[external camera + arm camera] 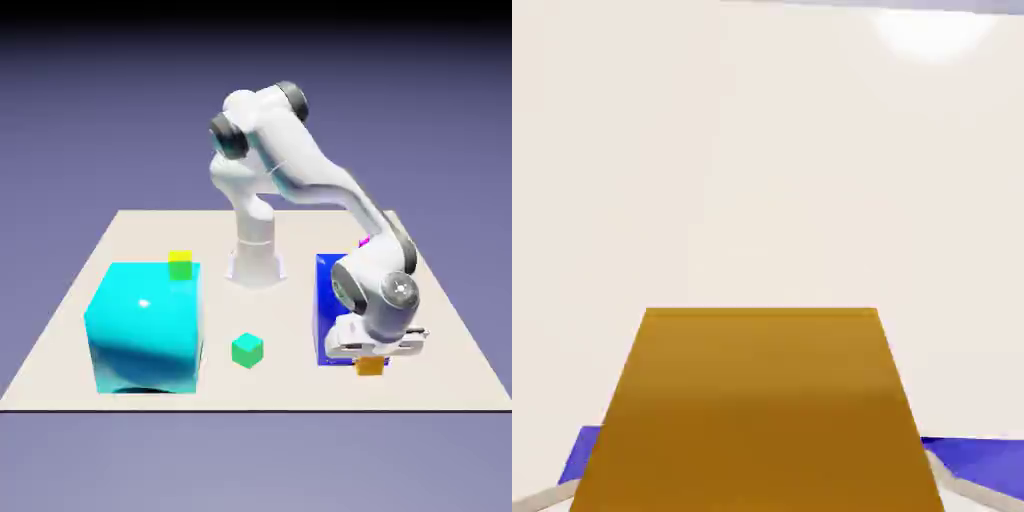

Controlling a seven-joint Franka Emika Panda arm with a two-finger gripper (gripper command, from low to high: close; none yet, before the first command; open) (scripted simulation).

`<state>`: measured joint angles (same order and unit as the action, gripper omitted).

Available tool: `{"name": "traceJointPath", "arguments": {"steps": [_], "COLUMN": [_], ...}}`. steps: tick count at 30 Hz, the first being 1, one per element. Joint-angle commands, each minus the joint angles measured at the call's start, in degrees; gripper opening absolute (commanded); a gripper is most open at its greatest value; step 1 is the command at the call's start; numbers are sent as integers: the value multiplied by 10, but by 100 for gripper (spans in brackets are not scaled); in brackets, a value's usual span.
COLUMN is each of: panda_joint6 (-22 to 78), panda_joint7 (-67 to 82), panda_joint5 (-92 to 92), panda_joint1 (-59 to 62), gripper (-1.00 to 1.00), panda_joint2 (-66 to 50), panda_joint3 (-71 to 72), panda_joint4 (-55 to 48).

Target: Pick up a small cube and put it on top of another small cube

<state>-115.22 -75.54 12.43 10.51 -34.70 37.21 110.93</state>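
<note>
Gripper (371, 356) closed on the orange cube (370, 367), beside the big blue cube (328, 312).

White robotic arm (285, 145), one: base (256, 262) upright at desk; elbow raised and bent; forearm sloping down to the exterior view's right; wrist (385, 295) low; end effector (371, 358) pointing downward, fingertips (550, 496) closed in a grip, partly hidden.
</note>
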Motion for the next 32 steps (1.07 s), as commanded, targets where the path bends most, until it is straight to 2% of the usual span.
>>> {"name": "traceJointPath", "arguments": {"steps": [1, 16, 20, 24, 29, 30, 32], "panda_joint6": [-3, -40, -39, -27, -134, -134, -109], "panda_joint7": [20, 339, 420, 439, 433, 433, 434], "panda_joint5": [-1, -34, -38, -34, -25, -25, -27], "panda_joint1": [-8, -137, -176, -192, -185, -185, -186], "gripper": [-100, -100, -100, -100, -100, 100, 100], "panda_joint2": [21, 290, 315, 269, 206, 206, 221], "panda_joint3": [-19, -327, -410, -435, -440, -440, -439], "panda_joint4": [14, 215, 257, 256, 300, 300, 290]}}
